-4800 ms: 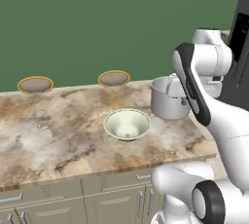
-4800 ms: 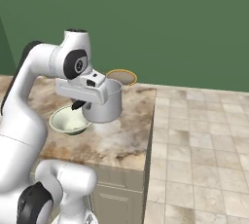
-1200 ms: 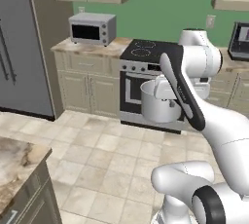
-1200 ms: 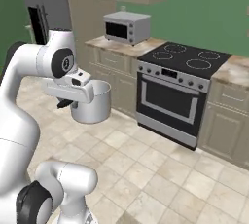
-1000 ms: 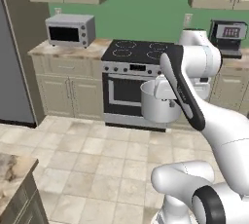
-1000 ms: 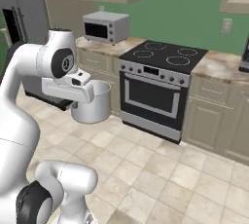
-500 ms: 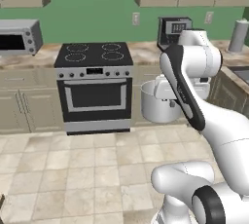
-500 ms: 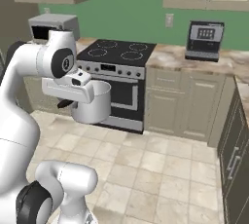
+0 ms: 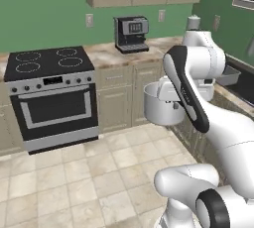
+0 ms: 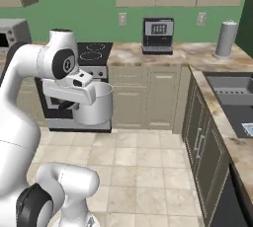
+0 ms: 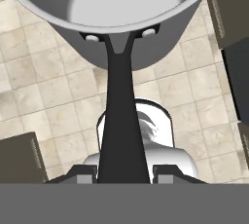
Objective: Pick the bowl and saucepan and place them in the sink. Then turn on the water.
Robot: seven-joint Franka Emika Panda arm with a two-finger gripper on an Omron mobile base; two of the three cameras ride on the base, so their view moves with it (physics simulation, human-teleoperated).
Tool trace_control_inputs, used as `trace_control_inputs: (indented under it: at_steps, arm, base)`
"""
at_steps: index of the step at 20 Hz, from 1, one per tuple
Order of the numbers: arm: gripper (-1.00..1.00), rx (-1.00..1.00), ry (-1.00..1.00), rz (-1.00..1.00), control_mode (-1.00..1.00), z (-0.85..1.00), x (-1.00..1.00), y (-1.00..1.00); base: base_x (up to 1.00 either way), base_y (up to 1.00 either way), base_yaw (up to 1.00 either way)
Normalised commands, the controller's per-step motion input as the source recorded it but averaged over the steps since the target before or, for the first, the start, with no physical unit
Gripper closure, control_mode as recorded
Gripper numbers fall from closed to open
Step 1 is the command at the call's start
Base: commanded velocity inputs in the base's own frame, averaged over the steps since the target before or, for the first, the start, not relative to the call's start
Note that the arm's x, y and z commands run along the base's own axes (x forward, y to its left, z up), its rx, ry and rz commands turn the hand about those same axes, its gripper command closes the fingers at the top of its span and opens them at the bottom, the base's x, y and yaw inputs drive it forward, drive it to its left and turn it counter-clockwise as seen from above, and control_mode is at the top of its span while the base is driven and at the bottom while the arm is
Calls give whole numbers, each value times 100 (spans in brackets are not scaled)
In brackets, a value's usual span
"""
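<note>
The silver-grey saucepan (image 9: 161, 104) hangs in the air in front of the arm, level and empty, over the tiled floor. My gripper (image 11: 121, 172) is shut on its dark handle (image 11: 118, 121), which runs up between the two fingertips to the pan's body (image 11: 129, 13). From the right base view the saucepan (image 10: 97, 103) sits just right of the hand, partly hidden behind the gripper. The sink (image 10: 232, 95) lies recessed in the counter at the far right, seen also as a dark sink (image 9: 237, 79) behind the arm. The bowl is out of view.
A black stove (image 9: 47, 88) stands at left, a coffee machine (image 9: 131, 33) on the back counter, a paper towel roll (image 10: 225, 38) near the sink, a microwave (image 10: 10, 31) far left. Cabinet fronts (image 10: 200, 132) line the right. Tiled floor (image 10: 143, 167) lies open below.
The base has turned, so the whole scene slid left: the stove moved from centre to left and the sink counter came into view. The saucepan stays held in the same pose.
</note>
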Motion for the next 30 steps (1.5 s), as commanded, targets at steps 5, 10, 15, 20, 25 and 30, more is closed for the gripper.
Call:
trace_control_inputs:
  at_steps: [5, 10, 15, 20, 25, 30]
  arm:
    - [100, 0, 0, 0, 100, 0, 0, 0]
    - [100, 0, 0, 0, 100, 0, 0, 0]
    - [100, 0, 0, 0, 100, 0, 0, 0]
    - [100, 0, 0, 0, 100, 0, 0, 0]
    - [100, 0, 0, 0, 100, 0, 0, 0]
    - [100, 0, 0, 0, 100, 0, 0, 0]
  base:
    - [2, -9, -42]
    - [23, 0, -39]
    - [31, 1, -41]
    - [31, 9, -44]
    - [29, 22, -46]
    - [32, 37, -44]
